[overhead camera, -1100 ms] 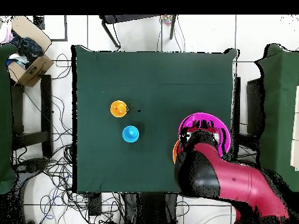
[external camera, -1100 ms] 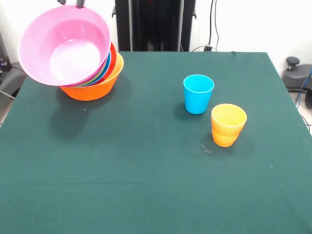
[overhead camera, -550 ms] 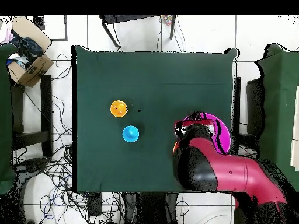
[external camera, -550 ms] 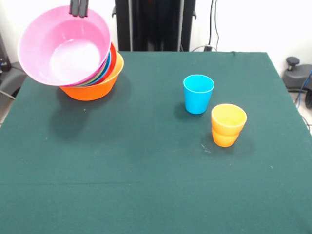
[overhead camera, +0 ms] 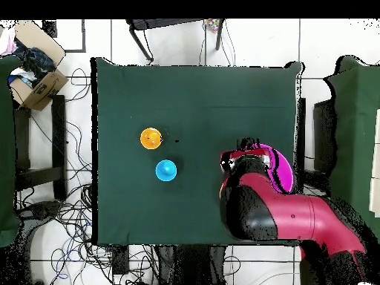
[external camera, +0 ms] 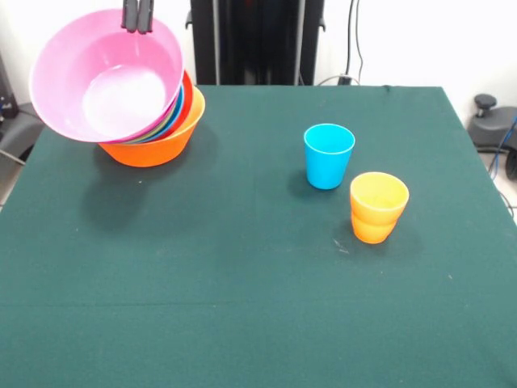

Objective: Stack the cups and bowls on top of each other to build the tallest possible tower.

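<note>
Where the claw (external camera: 137, 18) comes down at the top edge, its two dark tips stand close together just over the far rim of the pink bowl (external camera: 109, 74); whether they pinch that rim I cannot tell; the bowl tilts toward the camera atop the tower (external camera: 153, 121), nested in the orange bowl (external camera: 157, 144) directly below the claw; well off to the side stand the blue cup (external camera: 329, 155) and, nearer the camera, the orange cups (external camera: 379, 207), nested, on the green table (external camera: 242, 307).

Front view across the table (external camera: 242, 323), overhead view straight down above it.
</note>
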Motion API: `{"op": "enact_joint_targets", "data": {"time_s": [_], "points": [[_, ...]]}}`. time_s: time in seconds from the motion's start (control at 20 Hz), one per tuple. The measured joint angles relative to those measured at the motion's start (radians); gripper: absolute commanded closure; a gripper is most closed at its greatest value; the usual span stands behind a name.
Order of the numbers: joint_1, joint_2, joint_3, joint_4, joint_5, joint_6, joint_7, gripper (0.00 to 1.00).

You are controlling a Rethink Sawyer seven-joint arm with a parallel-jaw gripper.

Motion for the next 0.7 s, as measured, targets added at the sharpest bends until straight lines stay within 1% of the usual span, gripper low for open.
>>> {"op": "enact_joint_targets", "data": {"time_s": [0.2, 0.3, 0.5, 0.7], "points": [[-0.031, 0.025, 0.025, 0.000, 0.000, -0.022, 0.000, 1.00], [-0.034, 0.038, 0.025, 0.000, -0.001, -0.035, 0.000, 1.00], [-0.032, 0.068, 0.024, 0.000, -0.015, -0.062, 0.000, 1.00], [-0.004, 0.116, 0.001, 0.000, -0.043, -0.074, 0.000, 1.00]]}}
